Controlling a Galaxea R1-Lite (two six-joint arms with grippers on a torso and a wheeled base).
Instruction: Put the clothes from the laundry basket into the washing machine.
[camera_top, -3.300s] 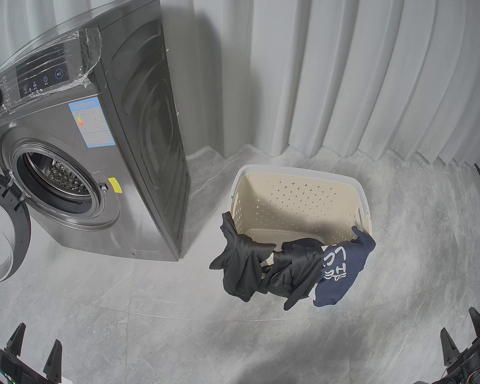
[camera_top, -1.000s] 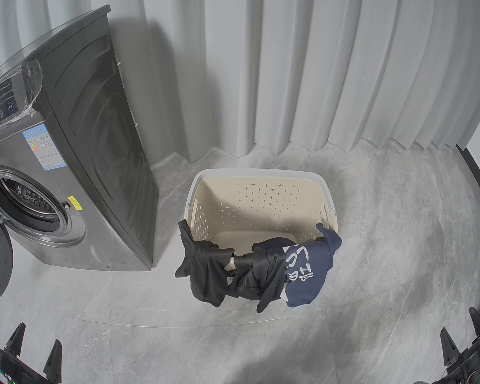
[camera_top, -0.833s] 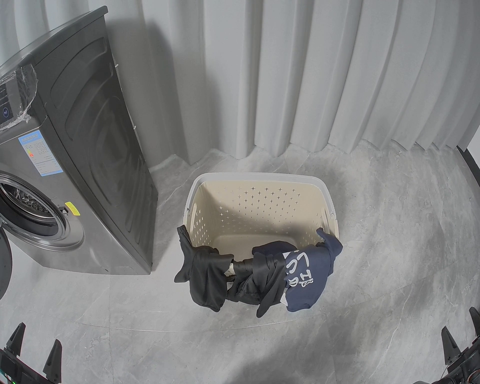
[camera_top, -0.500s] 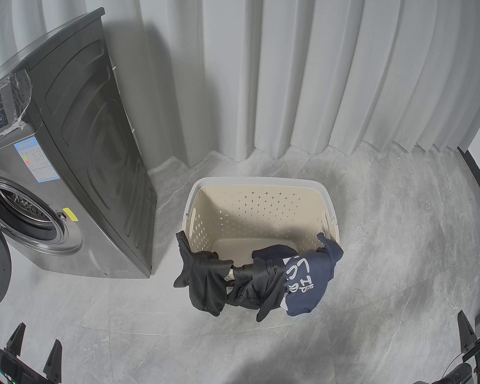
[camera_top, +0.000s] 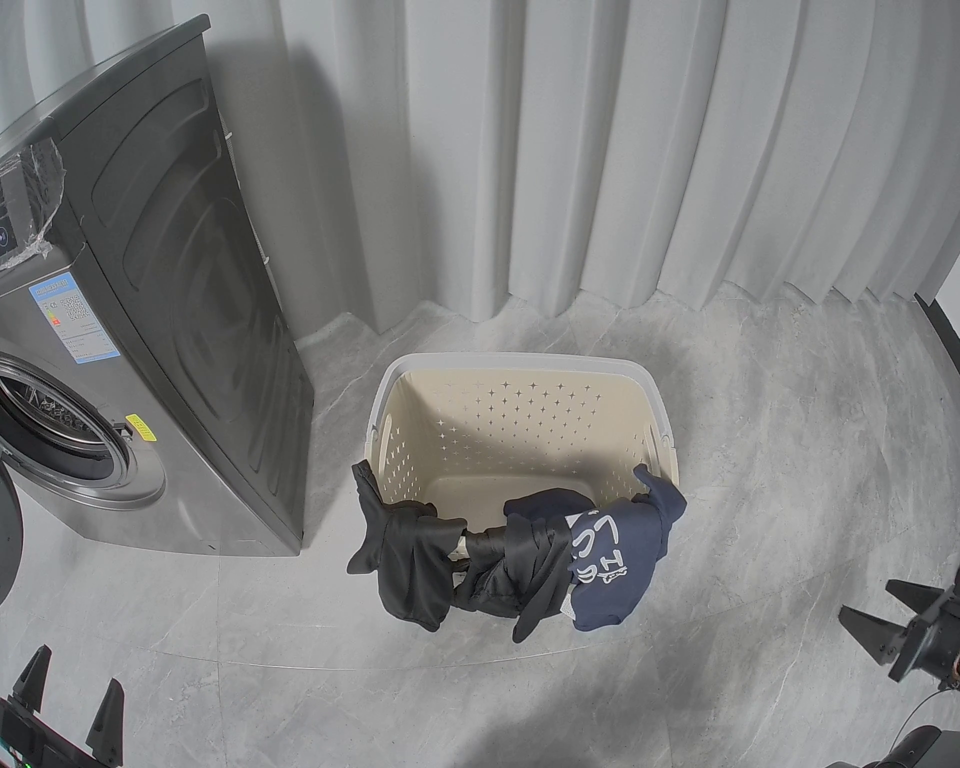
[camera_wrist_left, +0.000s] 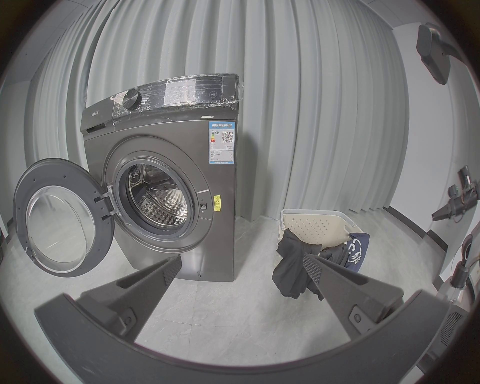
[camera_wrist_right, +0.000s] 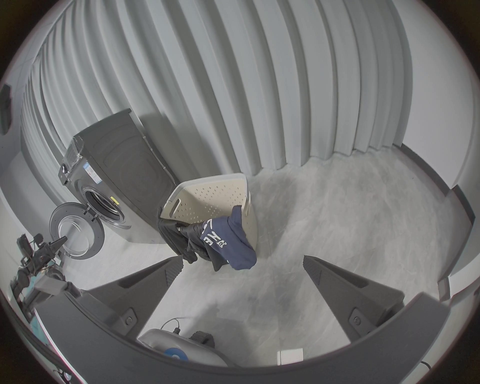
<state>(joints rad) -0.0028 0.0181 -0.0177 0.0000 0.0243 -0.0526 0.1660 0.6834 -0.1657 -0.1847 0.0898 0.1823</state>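
A cream laundry basket (camera_top: 520, 362) with a white rim stands on the floor in the middle. Over its near rim hang a black garment (camera_top: 410, 560), a second dark garment (camera_top: 520, 572) and a navy garment with white print (camera_top: 615, 560). The grey washing machine (camera_top: 160, 300) stands at the left, its drum opening (camera_top: 50, 430) uncovered. The left wrist view shows its round door (camera_wrist_left: 60, 217) swung wide. My left gripper (camera_top: 68, 695) is held well above the floor at the near left, open and empty. My right gripper (camera_top: 868, 600) is open at the near right, well short of the basket.
A pale pleated curtain (camera_top: 600, 150) closes off the back. Bare grey floor (camera_top: 300, 640) lies between me, the basket and the machine. A dark skirting (camera_top: 945, 325) runs along the right wall. A small white box (camera_wrist_right: 290, 356) lies on the floor near my right arm.
The camera swung right, so the machine slid left in the picture. In the last half second my right gripper moved in from the corner and turned toward the basket. The left gripper stayed put.
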